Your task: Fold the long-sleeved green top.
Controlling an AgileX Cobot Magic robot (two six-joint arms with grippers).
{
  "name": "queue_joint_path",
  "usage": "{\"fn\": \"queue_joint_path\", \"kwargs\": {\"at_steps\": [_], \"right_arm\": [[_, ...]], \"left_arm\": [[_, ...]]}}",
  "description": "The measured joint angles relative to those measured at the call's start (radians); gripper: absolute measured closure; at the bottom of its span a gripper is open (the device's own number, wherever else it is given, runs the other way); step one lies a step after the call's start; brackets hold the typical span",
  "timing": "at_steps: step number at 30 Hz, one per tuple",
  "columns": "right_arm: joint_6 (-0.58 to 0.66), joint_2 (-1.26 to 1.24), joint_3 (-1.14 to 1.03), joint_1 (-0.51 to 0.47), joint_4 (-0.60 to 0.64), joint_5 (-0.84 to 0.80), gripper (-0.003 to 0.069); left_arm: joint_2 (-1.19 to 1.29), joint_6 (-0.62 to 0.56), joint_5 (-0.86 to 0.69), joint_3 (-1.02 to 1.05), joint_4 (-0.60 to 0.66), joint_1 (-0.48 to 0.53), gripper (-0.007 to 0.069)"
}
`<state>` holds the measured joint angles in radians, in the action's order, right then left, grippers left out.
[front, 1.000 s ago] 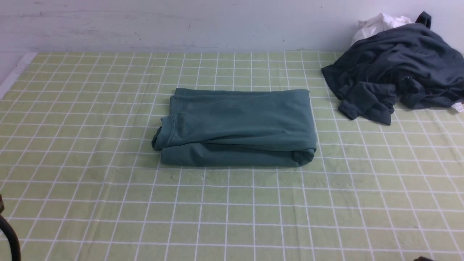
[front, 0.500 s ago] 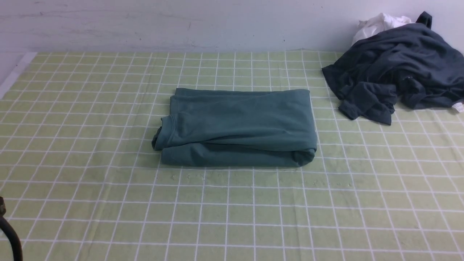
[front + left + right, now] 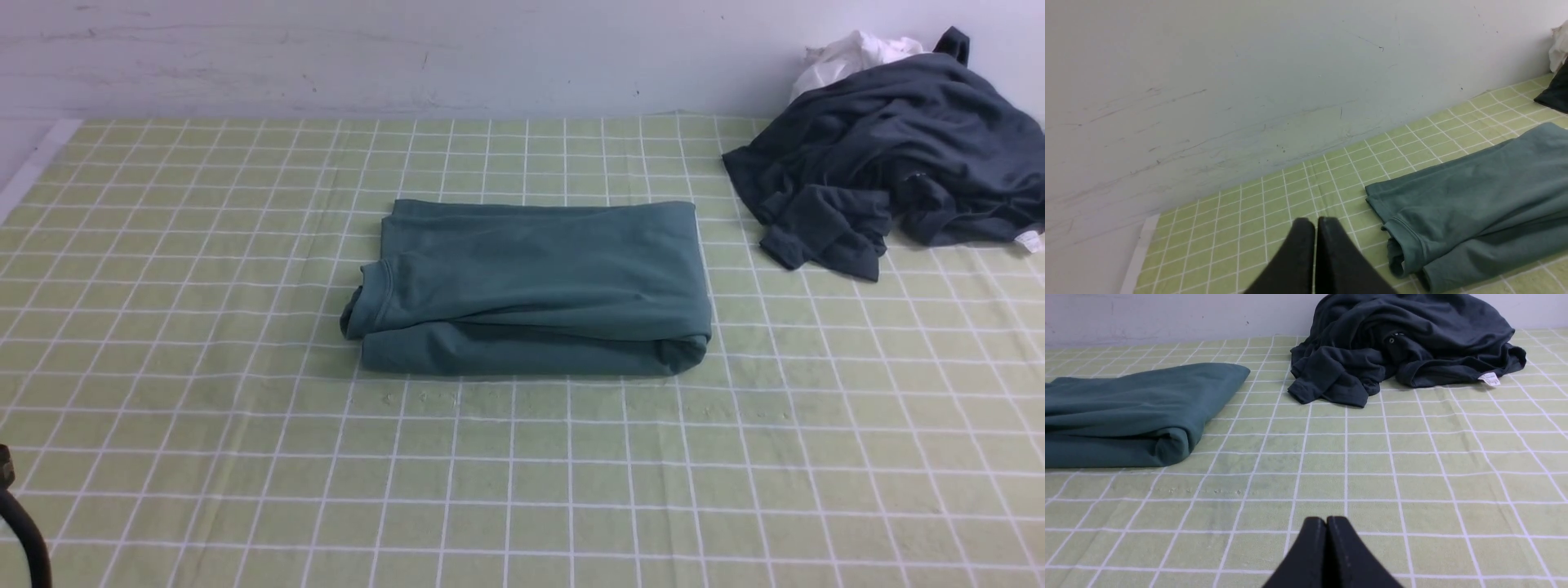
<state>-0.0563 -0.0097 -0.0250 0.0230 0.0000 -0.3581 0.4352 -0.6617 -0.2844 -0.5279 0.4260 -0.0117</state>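
Front view: neither hand shows here. Only a dark curved cable or arm part [image 3: 20,531] sits at the near left edge. The dark teal-green long-sleeved jersey top [image 3: 531,286] lies folded into a flat rectangular bundle at the middle of the desk, on a light green cloth with a white grid [image 3: 245,457]. Its ribbed neck opening faces the robot's left and the rolled fold edge runs along the near side. At the far right, well apart from the top, a crumpled charcoal-grey garment [image 3: 890,163] is heaped against the pale wall [image 3: 408,49]. A small white cloth [image 3: 849,53] pokes out behind the heap.

Left wrist view: the left hand [image 3: 1315,222] has its two black fingers pressed together, tips touching, with nothing between them. It hangs above bare grid cloth, apart from the top [image 3: 1474,204], near the neck end. The scuffed pale wall [image 3: 1208,81] fills most of the view. A corner of the grey garment [image 3: 1553,96] shows at the frame edge.

Right wrist view: the right hand [image 3: 1326,520] is likewise fully closed and empty, its fingers meeting in a single seam, low over bare cloth. The rolled end of the green top [image 3: 1135,412] lies to one side, well clear of the hand. The grey heap [image 3: 1400,347] sits beyond, with a small white label [image 3: 1489,378] at its hem. Nothing lies between either hand and the top.
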Motion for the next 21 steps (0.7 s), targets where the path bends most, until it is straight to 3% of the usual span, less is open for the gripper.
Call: {"fn": "queue_joint_path", "kwargs": {"at_steps": [21], "right_arm": [[0.001,0.0,0.001,0.0,0.0,-0.001,0.0675]], "left_arm": [[-0.023,0.0,0.011,0.019,0.0,-0.015,0.0628]]}}
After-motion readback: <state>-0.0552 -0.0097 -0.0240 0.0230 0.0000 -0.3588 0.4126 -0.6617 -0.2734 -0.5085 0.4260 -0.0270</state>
